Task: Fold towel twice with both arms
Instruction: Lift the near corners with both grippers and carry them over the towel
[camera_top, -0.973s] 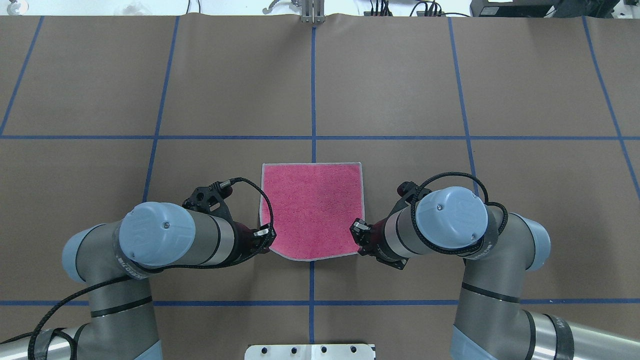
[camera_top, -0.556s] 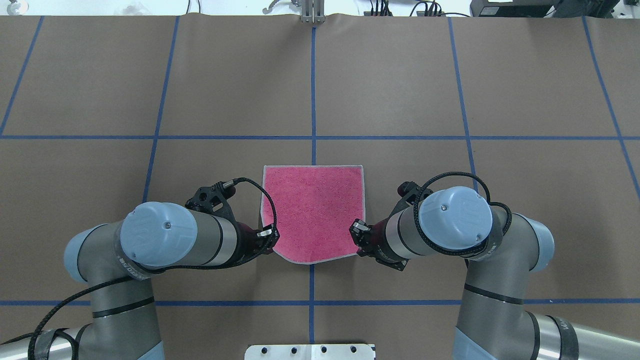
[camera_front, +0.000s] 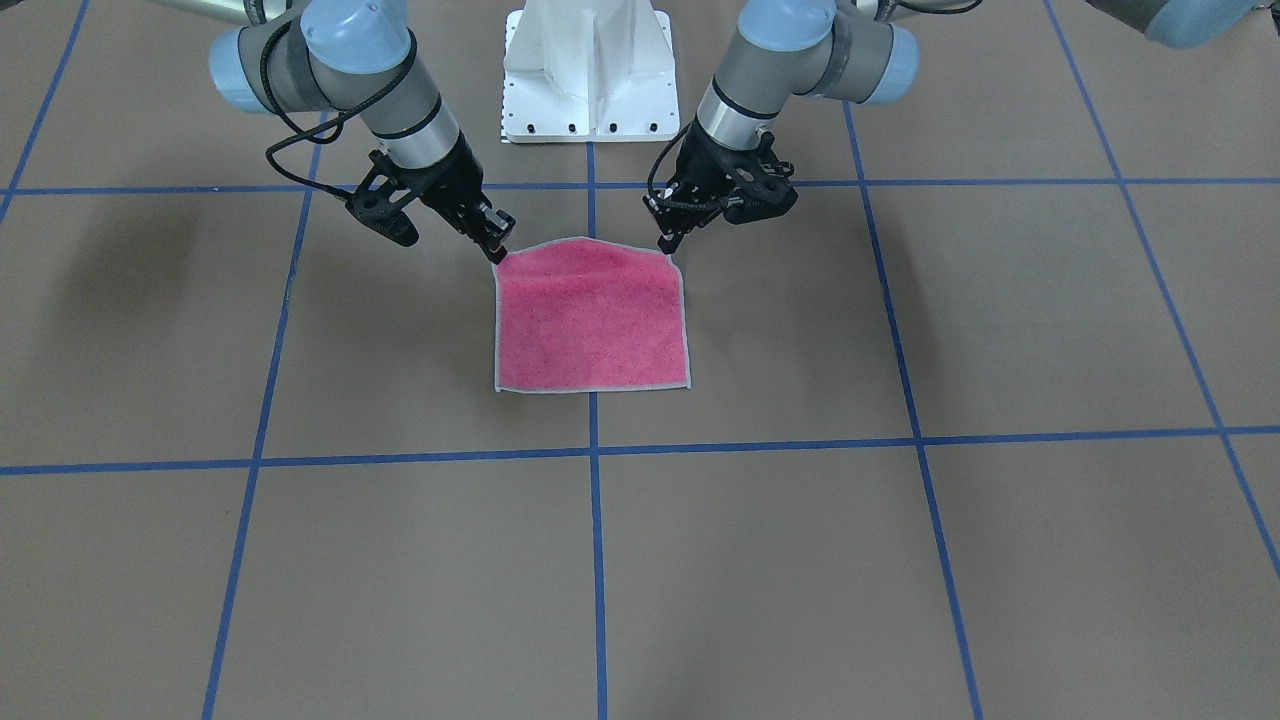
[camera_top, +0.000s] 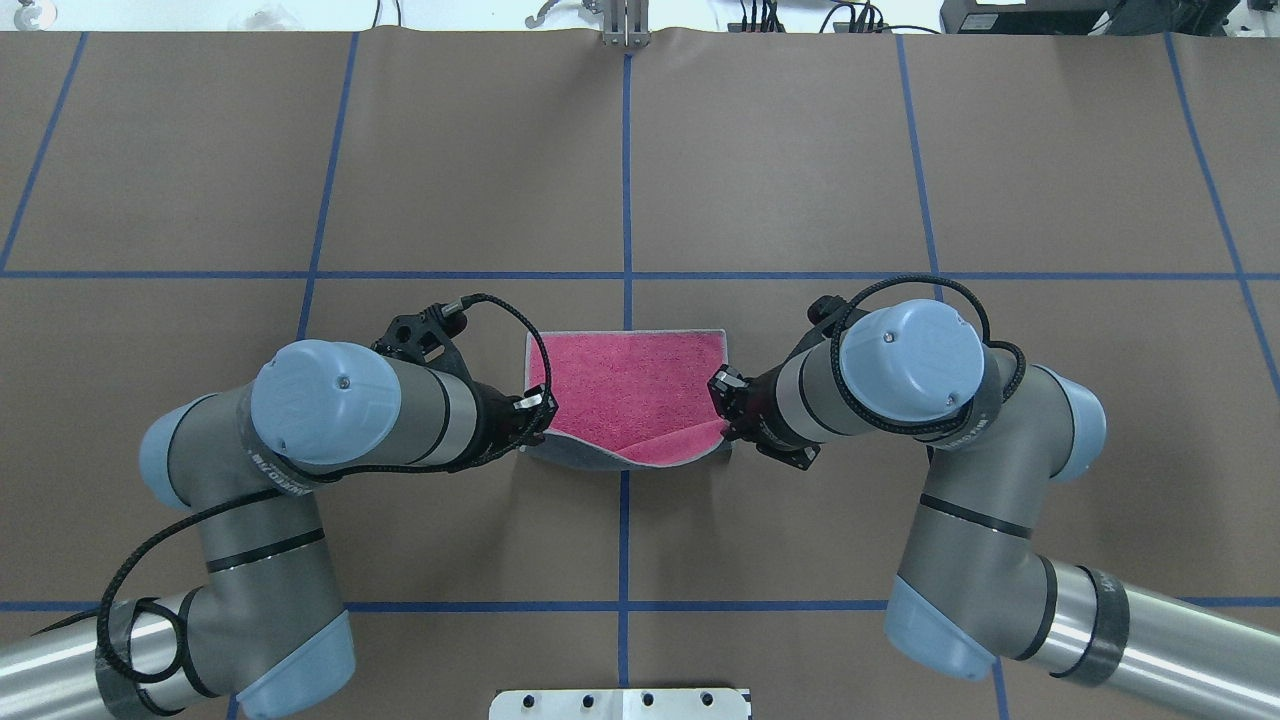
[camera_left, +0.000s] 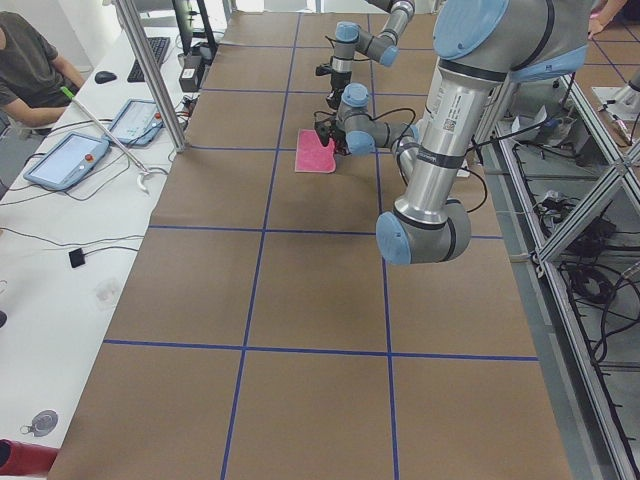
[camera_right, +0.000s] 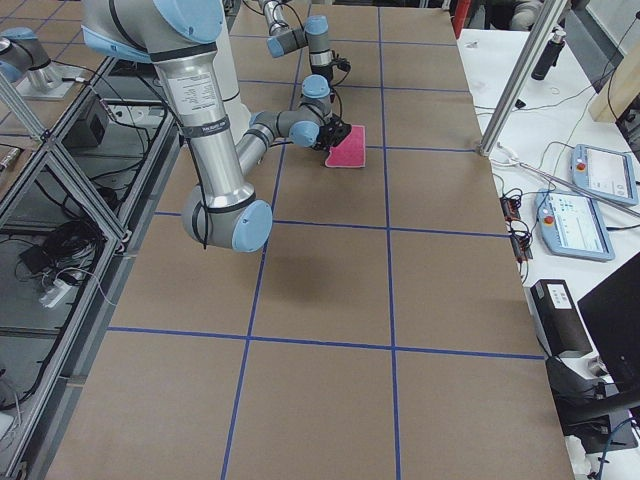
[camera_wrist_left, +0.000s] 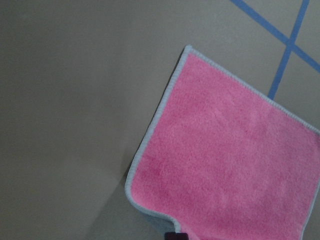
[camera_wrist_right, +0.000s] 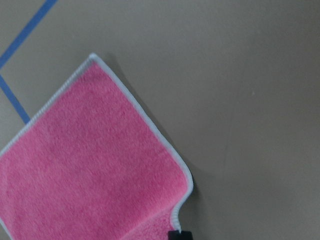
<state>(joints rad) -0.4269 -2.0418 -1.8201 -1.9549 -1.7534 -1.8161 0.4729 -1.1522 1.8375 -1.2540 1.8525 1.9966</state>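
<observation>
The towel (camera_top: 630, 385) lies pink face up at the table's centre. Its near edge is raised and curls toward the far side, so a strip of dark grey underside (camera_top: 585, 455) shows. My left gripper (camera_top: 533, 428) is shut on the near left corner, and my right gripper (camera_top: 724, 418) is shut on the near right corner. From across the table the towel (camera_front: 590, 320) rises to the left gripper (camera_front: 667, 245) and the right gripper (camera_front: 498, 252). Each wrist view shows the pink towel (camera_wrist_left: 230, 165) (camera_wrist_right: 95, 170) hanging from a dark fingertip (camera_wrist_left: 172, 235) (camera_wrist_right: 180, 234) at the bottom edge.
Brown table cover with blue tape grid lines (camera_top: 626, 200). The white pedestal base (camera_top: 620, 703) sits at the near edge. A side bench holds tablets (camera_left: 65, 160), with a seated person (camera_left: 30, 60) beside it. Control pendants (camera_right: 585, 200) lie on the other side.
Both grippers have risen and moved away from the robot, carrying the towel's near corners. The near edge now curls over and the grey underside shows.
</observation>
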